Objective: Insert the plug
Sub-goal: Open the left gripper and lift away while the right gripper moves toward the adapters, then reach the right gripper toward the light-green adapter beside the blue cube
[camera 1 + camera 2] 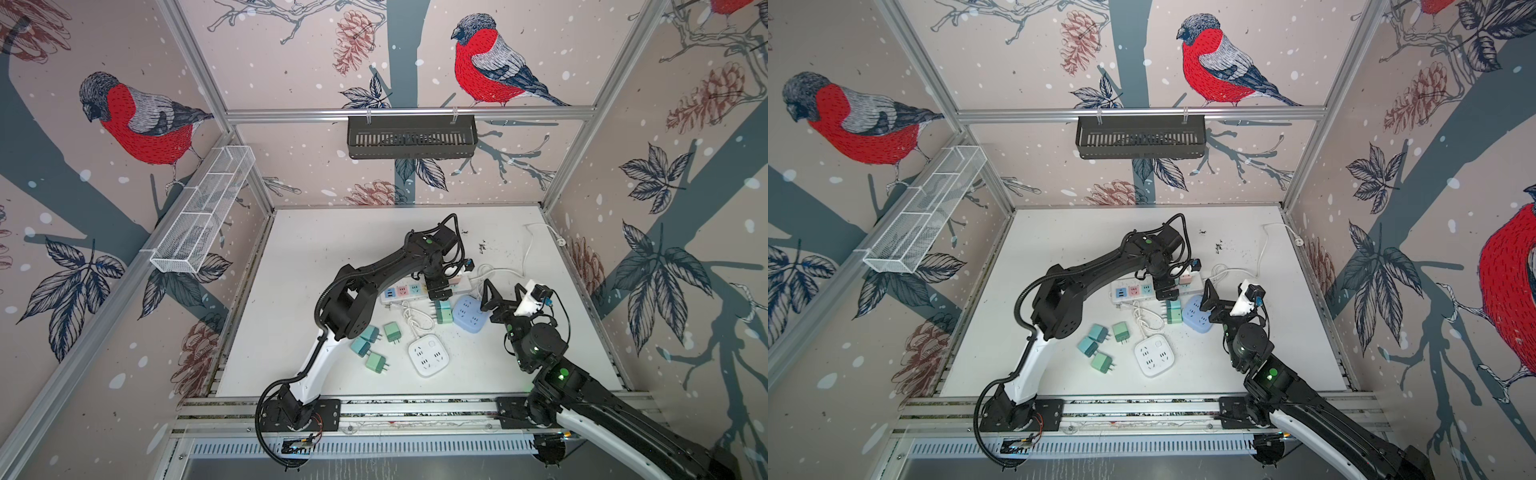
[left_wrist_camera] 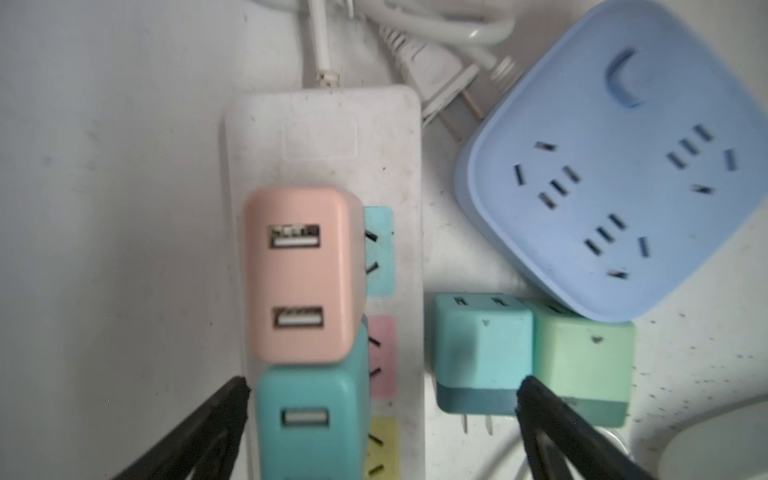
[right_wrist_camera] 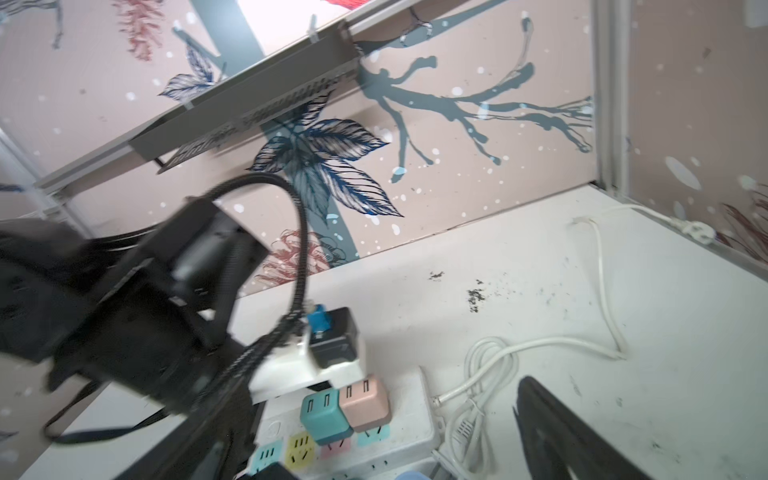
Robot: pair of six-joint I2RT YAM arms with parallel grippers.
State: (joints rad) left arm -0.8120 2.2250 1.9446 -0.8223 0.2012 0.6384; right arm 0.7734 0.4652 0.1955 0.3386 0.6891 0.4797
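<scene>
A white power strip (image 1: 462,286) (image 2: 324,137) with coloured sockets lies mid-table. A pink plug (image 2: 301,274) (image 3: 365,401) and a teal plug (image 2: 309,419) (image 3: 324,415) stand in it side by side. My left gripper (image 1: 439,294) (image 2: 384,388) hangs straight over the strip, open. Its fingers (image 2: 232,399) stand either side of the teal plug, wider than it and not gripping it. My right gripper (image 1: 505,291) (image 1: 1225,291) is open and empty, raised to the right of the strip above a blue socket cube (image 1: 469,313). Both of its fingers (image 3: 548,428) show in the right wrist view.
A teal plug (image 2: 482,340) and a green plug (image 2: 582,357) lie between the strip and the blue cube (image 2: 623,174). Several more loose plugs (image 1: 374,345) and a white square socket (image 1: 428,354) sit nearer the front. White cables (image 1: 498,272) coil at the right end of the strip and in front of it.
</scene>
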